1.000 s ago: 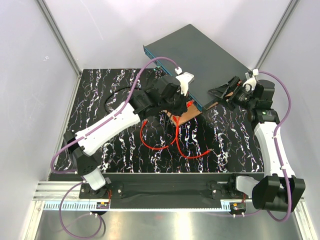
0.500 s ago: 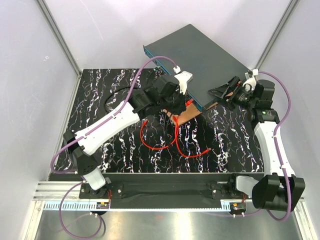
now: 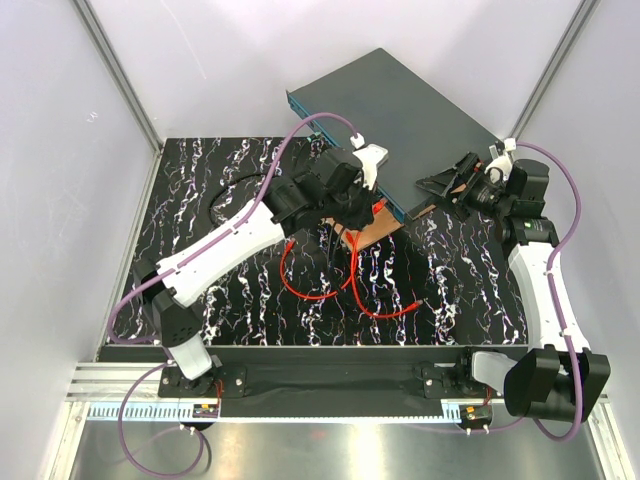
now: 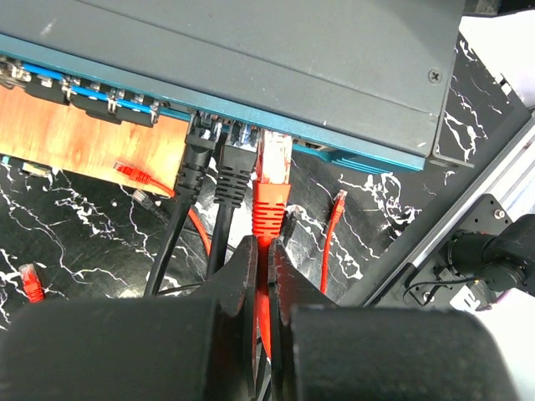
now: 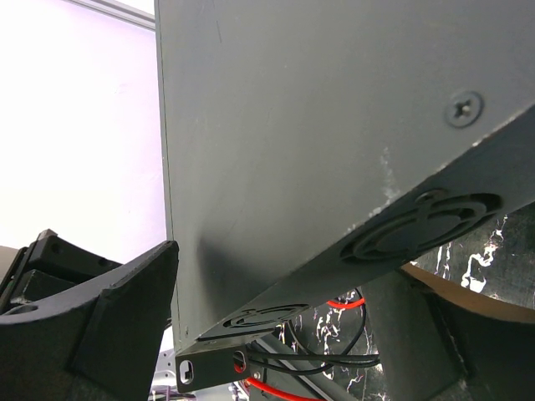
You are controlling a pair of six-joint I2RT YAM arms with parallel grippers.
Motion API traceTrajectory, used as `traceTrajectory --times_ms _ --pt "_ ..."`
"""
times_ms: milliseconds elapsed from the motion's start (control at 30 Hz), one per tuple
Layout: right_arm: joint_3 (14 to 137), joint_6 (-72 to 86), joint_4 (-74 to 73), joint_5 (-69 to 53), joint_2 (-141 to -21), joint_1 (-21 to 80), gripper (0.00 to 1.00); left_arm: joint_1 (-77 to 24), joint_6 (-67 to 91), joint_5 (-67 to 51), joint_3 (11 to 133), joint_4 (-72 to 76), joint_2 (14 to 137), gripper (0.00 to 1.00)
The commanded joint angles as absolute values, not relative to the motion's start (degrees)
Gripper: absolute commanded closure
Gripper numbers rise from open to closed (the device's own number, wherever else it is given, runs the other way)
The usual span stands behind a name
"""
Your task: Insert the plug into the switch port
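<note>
The left gripper (image 4: 262, 251) is clamped on the red cable (image 4: 262, 288) just behind the ribbed red boot, and the clear plug (image 4: 274, 159) sits at the mouth of a switch port (image 4: 275, 135) in the teal front face of the switch (image 4: 251, 50), just right of two black cables (image 4: 234, 175) already seated there. How deep the plug sits cannot be told. The right gripper (image 5: 280, 267) has its fingers (image 5: 92, 326) spread wide on either side of the switch's vented side wall; I cannot tell whether they press on it.
</note>
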State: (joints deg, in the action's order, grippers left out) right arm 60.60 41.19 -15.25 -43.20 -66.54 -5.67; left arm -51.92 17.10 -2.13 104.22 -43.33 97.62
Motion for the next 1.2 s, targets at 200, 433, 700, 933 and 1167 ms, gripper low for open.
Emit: traceTrajectory --times_ms 200,433,700,933,1167 --pt "61.3 40.3 -12.8 -45.7 -66.8 -5.6 0.12 -51.3 15.0 -3.5 114.1 -39.7 99.4 1.00" --pt "60.4 41.4 -10.6 -46.3 -67.1 -5.6 0.30 -51.3 14.1 -6.7 115.7 -39.4 100.2 1.00" --pt "58.6 45.5 -6.2 -48.2 -67.1 -5.6 0.52 -51.8 16.2 -12.0 113.2 -37.5 101.2 1.00" --pt "57.8 46.9 -4.6 -49.6 -67.1 -5.6 0.85 -51.3 15.6 -10.8 114.3 -36.2 101.6 1.00" --pt "55.8 48.8 -2.5 -49.8 -66.5 -5.6 1.00 -50.5 13.2 -4.4 115.9 -37.3 102.5 1.00"
